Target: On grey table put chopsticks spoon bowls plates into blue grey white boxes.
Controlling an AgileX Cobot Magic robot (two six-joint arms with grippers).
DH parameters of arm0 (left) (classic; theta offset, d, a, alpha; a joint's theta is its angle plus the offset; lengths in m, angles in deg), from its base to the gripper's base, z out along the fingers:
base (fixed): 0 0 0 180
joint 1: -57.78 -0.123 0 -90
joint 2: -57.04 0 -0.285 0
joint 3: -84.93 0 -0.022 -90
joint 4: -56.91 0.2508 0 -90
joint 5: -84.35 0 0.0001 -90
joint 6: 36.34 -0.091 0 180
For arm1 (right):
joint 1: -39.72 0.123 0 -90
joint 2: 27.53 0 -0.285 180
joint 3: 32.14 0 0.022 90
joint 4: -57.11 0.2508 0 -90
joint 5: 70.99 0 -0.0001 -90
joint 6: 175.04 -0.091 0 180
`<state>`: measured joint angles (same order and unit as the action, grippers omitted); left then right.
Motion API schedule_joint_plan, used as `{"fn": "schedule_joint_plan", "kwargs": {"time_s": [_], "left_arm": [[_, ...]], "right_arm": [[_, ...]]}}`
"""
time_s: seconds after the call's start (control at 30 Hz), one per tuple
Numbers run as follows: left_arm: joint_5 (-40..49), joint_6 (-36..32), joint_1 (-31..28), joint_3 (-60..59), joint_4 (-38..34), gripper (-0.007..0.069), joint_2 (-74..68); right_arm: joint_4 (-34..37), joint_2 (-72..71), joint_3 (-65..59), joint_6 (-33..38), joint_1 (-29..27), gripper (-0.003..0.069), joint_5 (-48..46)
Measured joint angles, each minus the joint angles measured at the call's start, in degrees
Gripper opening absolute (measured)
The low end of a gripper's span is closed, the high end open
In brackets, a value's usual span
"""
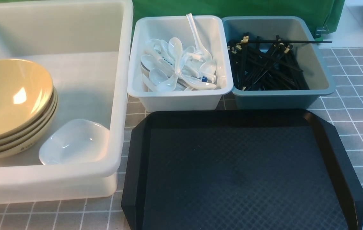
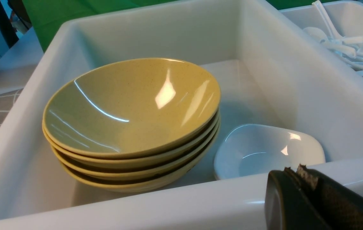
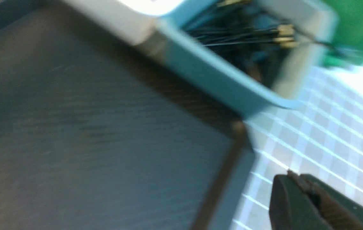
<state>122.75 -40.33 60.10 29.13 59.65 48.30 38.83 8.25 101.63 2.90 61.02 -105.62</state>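
A stack of tan-yellow bowls (image 1: 9, 102) (image 2: 130, 121) sits inside the large translucent white box (image 1: 119, 95) (image 2: 264, 64), with a small white plate (image 1: 72, 142) (image 2: 264, 150) beside it. Several white spoons (image 1: 175, 65) fill the small white box (image 1: 181, 99). Black chopsticks (image 1: 264, 64) (image 3: 248, 35) lie in the blue-grey box (image 1: 280, 99) (image 3: 219, 80). My left gripper (image 2: 293, 171) is shut and empty, just outside the big box's near wall. The right gripper (image 3: 293, 175), also shut and empty, hangs over the grey table (image 1: 353, 105) (image 3: 328, 137) by the tray's corner. Neither gripper shows in the front view.
A black tray (image 1: 242, 172) (image 3: 88, 127) with cut corners lies bare in front of the two small boxes. A green cloth (image 1: 232, 8) hangs behind them. The right wrist view is blurred.
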Motion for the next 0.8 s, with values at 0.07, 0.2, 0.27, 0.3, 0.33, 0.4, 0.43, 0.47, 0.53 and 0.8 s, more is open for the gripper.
{"fn": "schedule_joint_plan", "kwargs": {"time_s": [0.07, 0.2, 0.27, 0.3, 0.33, 0.4, 0.43, 0.47, 0.53, 0.8], "left_arm": [[0.0, 0.0, 0.0, 0.0, 0.0, -0.0011, 0.0], [0.0, 0.0, 0.0, 0.0, 0.0, -0.0011, 0.0], [0.0, 0.0, 0.0, 0.0, 0.0, -0.0011, 0.0], [0.0, 0.0, 0.0, 0.0, -0.1, -0.0011, 0.0], [0.0, 0.0, 0.0, 0.0, -0.1, -0.0011, 0.0], [0.0, 0.0, 0.0, 0.0, -0.1, -0.0011, 0.0], [0.0, 0.0, 0.0, 0.0, -0.1, -0.0011, 0.0], [0.0, 0.0, 0.0, 0.0, -0.1, -0.0011, 0.0], [-0.1, 0.0, 0.0, 0.0, -0.1, -0.0011, 0.0], [-0.1, 0.0, 0.0, 0.0, -0.1, -0.0011, 0.0]], "right_arm": [[-0.5, -7.4, -5.1, -0.7, -4.6, 0.0038, 2.5], [0.7, -18.8, -14.2, -1.2, -14.3, 0.0038, 7.2], [3.3, -23.5, -18.6, -1.2, -19.6, 0.0038, 8.2], [4.8, -26.1, -20.5, -1.2, -22.4, 0.0038, 8.4], [5.8, -27.5, -22.3, -1.2, -25.0, 0.0038, 8.6], [8.2, -28.5, -25.8, -1.2, -29.2, 0.0038, 8.9], [8.5, -28.5, -26.0, -1.2, -29.4, 0.0038, 9.0], [9.3, -28.7, -27.8, -1.2, -30.2, 0.0038, 9.4], [10.2, -28.7, -30.5, -1.2, -30.4, 0.0039, 10.7], [11.2, -28.7, -32.3, -1.4, -25.9, 0.0040, 14.6]]}}
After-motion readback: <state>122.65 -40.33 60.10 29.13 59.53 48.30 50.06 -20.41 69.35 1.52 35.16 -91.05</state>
